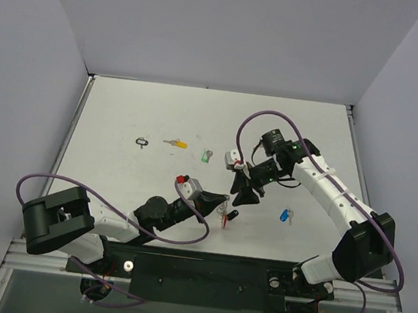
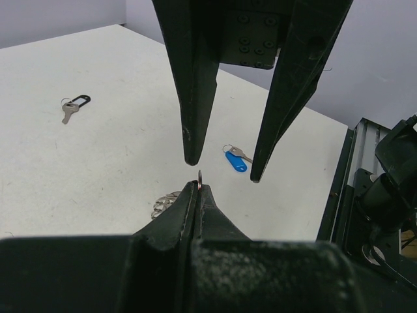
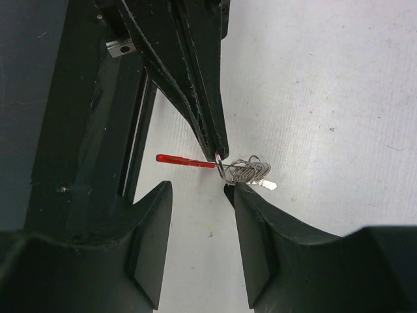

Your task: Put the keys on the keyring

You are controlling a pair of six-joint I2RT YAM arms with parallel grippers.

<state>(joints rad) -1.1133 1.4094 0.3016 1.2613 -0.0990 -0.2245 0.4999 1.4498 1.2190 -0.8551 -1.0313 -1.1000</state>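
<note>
My left gripper is shut on the silver ring of the keyring, held well above the table. Its red tag sticks out to one side and its beaded chain loops hang from the ring. The ring's edge pokes from the shut tips in the left wrist view. My right gripper is open and empty, fingers just short of the ring. The blue-tagged key lies to the right, also in the left wrist view. The green key, yellow key and black-tagged key lie farther back.
The white table is walled at the left, back and right. A black rail with the arm bases runs along the near edge. The right arm's purple cable loops over the table's right half.
</note>
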